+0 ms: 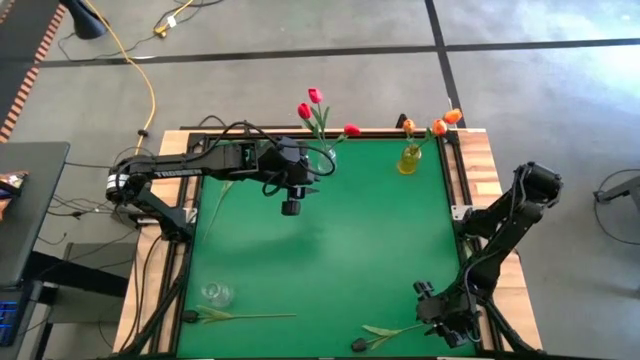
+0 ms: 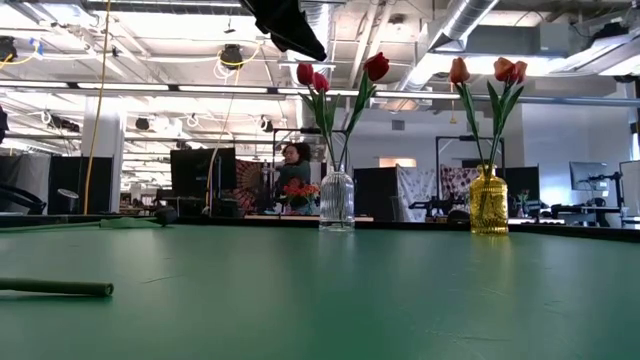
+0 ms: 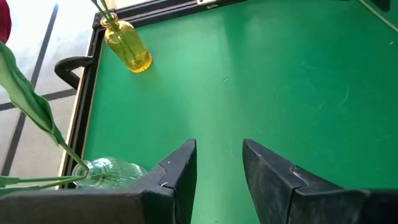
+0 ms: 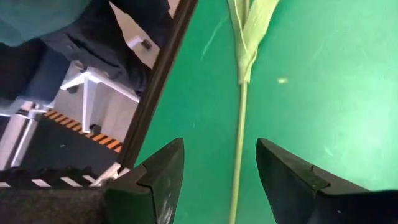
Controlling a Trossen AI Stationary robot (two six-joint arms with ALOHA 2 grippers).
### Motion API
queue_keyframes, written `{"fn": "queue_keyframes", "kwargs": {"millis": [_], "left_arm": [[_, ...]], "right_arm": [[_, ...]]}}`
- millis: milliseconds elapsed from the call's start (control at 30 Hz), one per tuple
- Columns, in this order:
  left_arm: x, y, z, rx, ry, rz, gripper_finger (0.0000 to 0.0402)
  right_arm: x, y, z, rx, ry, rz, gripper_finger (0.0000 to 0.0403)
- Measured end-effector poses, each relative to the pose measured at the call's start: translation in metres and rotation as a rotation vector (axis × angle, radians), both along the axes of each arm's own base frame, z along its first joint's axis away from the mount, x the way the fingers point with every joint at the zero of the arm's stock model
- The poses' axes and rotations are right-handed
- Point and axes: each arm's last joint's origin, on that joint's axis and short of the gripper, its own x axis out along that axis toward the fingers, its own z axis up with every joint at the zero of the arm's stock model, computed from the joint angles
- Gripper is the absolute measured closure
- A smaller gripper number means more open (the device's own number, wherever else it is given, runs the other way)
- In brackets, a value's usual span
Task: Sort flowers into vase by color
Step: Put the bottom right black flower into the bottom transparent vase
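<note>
A green table top (image 1: 330, 250) fills the overhead view, framed by a wooden border.

At about twelve o'clock on the mat stands a clear glass vase (image 1: 326, 160) holding three red tulips (image 1: 315, 97). Toward one o'clock stands a yellow glass vase (image 1: 409, 160) holding three orange tulips (image 1: 440, 125). In the low view the clear vase (image 2: 336, 200) and the yellow vase (image 2: 488, 203) stand upright and well apart, each with its blooms high above the neck.

Three flowers lie flat on the mat. One dark-headed tulip (image 1: 235, 316) lies at about seven o'clock, its stem running sideways, just beside a second clear glass vase (image 1: 216, 293). Another dark-headed tulip (image 1: 385, 333) lies at about five o'clock.

The left gripper (image 1: 291, 205) hangs above the mat at about eleven o'clock, just beside the clear vase with the red tulips. Its fingers (image 3: 180, 174) stand apart with bare green mat between them; it holds nothing.

The right gripper (image 1: 437, 312) sits low at about five o'clock, near the flower lying there. In its wrist view its fingers (image 4: 163, 177) are spread wide on either side of that flower's thin green stem (image 4: 238, 137), which runs between them without touching either one.
</note>
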Motion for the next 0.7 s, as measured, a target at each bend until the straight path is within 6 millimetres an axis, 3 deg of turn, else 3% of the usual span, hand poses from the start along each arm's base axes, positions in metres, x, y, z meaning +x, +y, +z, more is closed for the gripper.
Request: {"fn": "queue_keyframes", "kwargs": {"millis": [467,700], "left_arm": [[0.000,0.001,0.000,0.010,0.002,0.026,0.0282],[0.000,0.001,0.000,-0.001,0.001,0.036,0.0282]], "right_arm": [[0.002,-0.001,-0.001,-0.001,-0.011,0.022,0.0178],[-0.010,-0.002,-0.008,-0.040,0.012,0.067,0.0178]]}}
